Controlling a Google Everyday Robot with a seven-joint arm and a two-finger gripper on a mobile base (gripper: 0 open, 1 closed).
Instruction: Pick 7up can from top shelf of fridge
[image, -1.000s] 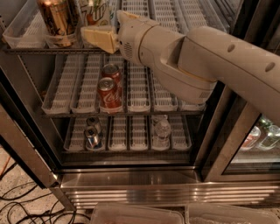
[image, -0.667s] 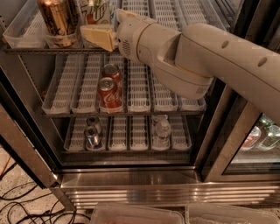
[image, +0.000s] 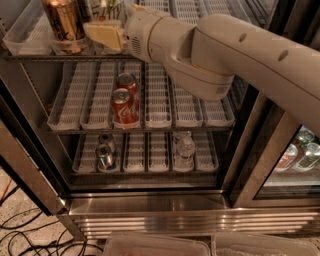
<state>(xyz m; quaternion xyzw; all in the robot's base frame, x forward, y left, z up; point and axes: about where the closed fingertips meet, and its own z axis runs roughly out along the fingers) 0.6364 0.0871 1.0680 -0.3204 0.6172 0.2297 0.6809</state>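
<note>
The 7up can stands on the top shelf of the fridge, at the frame's upper edge. Only a pale sliver with green marks shows above my gripper. The gripper reaches into the top shelf from the right, just in front of and below the can. To its left stands a gold-brown can. My thick cream arm crosses the upper right of the view and hides much of the shelf.
Two red cola cans sit in a lane of the middle rack. On the bottom rack are silver cans and a clear bottle. A neighbouring glass door shows bottles at right. Cables lie on the floor.
My gripper has shifted a little up and to the left, closer under the 7up can. The cans on the racks have not moved.
</note>
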